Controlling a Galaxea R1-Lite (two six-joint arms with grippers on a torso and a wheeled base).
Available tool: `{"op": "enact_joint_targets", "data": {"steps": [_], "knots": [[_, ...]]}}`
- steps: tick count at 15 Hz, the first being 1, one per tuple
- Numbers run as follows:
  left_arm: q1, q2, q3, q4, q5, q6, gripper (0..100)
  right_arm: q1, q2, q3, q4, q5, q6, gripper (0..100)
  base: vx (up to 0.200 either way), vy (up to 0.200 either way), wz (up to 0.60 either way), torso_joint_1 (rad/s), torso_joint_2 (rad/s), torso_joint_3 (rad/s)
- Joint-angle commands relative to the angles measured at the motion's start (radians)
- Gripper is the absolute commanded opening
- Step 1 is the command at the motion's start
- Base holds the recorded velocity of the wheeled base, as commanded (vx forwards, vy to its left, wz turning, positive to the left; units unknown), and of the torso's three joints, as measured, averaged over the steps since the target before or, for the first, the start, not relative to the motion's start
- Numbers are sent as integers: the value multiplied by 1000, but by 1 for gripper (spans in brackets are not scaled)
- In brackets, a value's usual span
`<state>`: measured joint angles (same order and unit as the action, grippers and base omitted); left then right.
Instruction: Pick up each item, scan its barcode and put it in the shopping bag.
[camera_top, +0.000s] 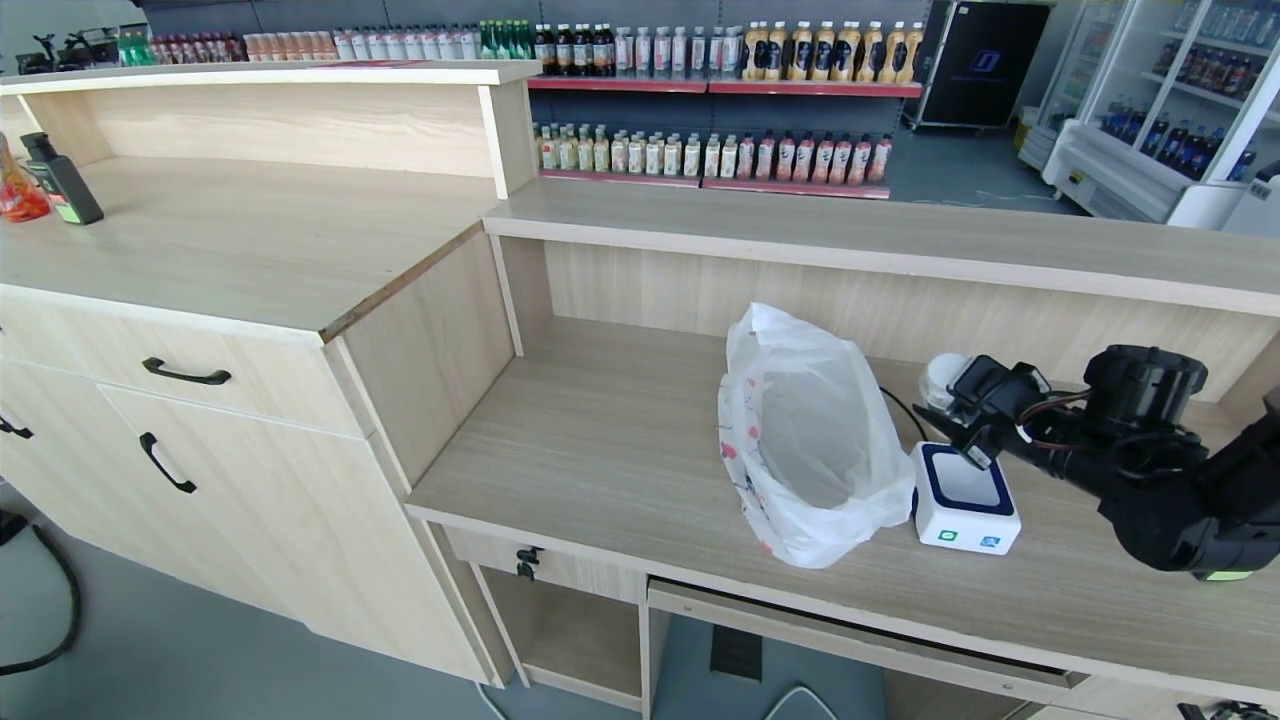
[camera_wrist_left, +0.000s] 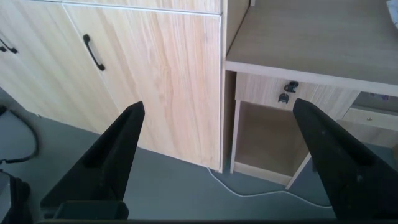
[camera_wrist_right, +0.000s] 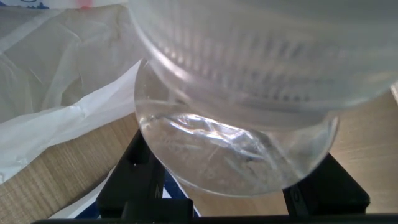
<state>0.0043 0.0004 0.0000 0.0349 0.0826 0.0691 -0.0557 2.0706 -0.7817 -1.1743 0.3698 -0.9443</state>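
Just above the scanner (camera_top: 965, 498), beside the shopping bag (camera_top: 812, 440) on the desk (camera_top: 600, 440): a clear container (camera_top: 941, 380), pinched between the right jaws, black fingers (camera_wrist_right: 140, 177) on either side of its rounded end. Looks like the scan step, with the drop into the bag not yet done.

Down by the cupboard doors (camera_wrist_left: 155, 74), off the desk: left jaws spread wide, holding nothing.

Risks from here:
- Could slip. Smooth, curved wall, gripped near one end; one tilt or jolt and down onto the scanner.
- Could buckle if squeezed harder, being thin plastic by the look of it.
- Could fail to scan with the barcode turned away from the scanner window.
- Could catch the bag's limp rim on the way across, folding the mouth shut or dragging the bag along.

Hard to make out:
- No barcode or label to be seen on the container; full or empty, unclear.
- Bag's inside veiled by the film, contents unreadable.
- Far off on the upper desk top (camera_top: 250, 230), a dark bottle (camera_top: 62, 180) and something orange (camera_top: 18, 195) cut off at the edge, possibly waiting their turn.
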Motion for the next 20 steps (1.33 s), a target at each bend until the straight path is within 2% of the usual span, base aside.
{"op": "enact_joint_targets", "data": {"steps": [1, 4, 6, 8, 9, 10, 11, 13, 14, 19, 20], "knots": [[0, 0, 0, 0, 0, 0, 100, 2, -11, -1, 4, 0, 2, 0, 0, 0, 0, 0, 0, 0], [0, 0, 0, 0, 0, 0, 100, -6, -199, 44, 31, -14, 79, 0, 0, 0, 0, 0, 0, 0], [0, 0, 0, 0, 0, 0, 100, -59, -377, 137, 82, -83, 168, 0, 0, 0, 0, 0, 0, 0], [0, 0, 0, 0, 0, 0, 100, -133, -531, 165, 234, -172, 179, 0, 0, 0, 0, 0, 0, 0], [0, 0, 0, 0, 0, 0, 100, -191, -643, 168, 377, -200, 249, 0, 0, 0, 0, 0, 0, 0], [0, 0, 0, 0, 0, 0, 100, -200, -713, 173, 449, -215, 341, 0, 0, 0, 0, 0, 0, 0], [0, 0, 0, 0, 0, 0, 100, -205, -747, 176, 461, -249, 400, 0, 0, 0, 0, 0, 0, 0], [0, 0, 0, 0, 0, 0, 100, -205, -799, 187, 441, -397, 456, 0, 0, 0, 0, 0, 0, 0], [0, 0, 0, 0, 0, 0, 100, -203, -807, 190, 439, -422, 493, 0, 0, 0, 0, 0, 0, 0], [0, 0, 0, 0, 0, 0, 100, -203, -819, 231, 446, -423, 568, 0, 0, 0, 0, 0, 0, 0], [0, 0, 0, 0, 0, 0, 100, -197, -827, 239, 449, -420, 591, 0, 0, 0, 600, 2, 7, 7]]}}
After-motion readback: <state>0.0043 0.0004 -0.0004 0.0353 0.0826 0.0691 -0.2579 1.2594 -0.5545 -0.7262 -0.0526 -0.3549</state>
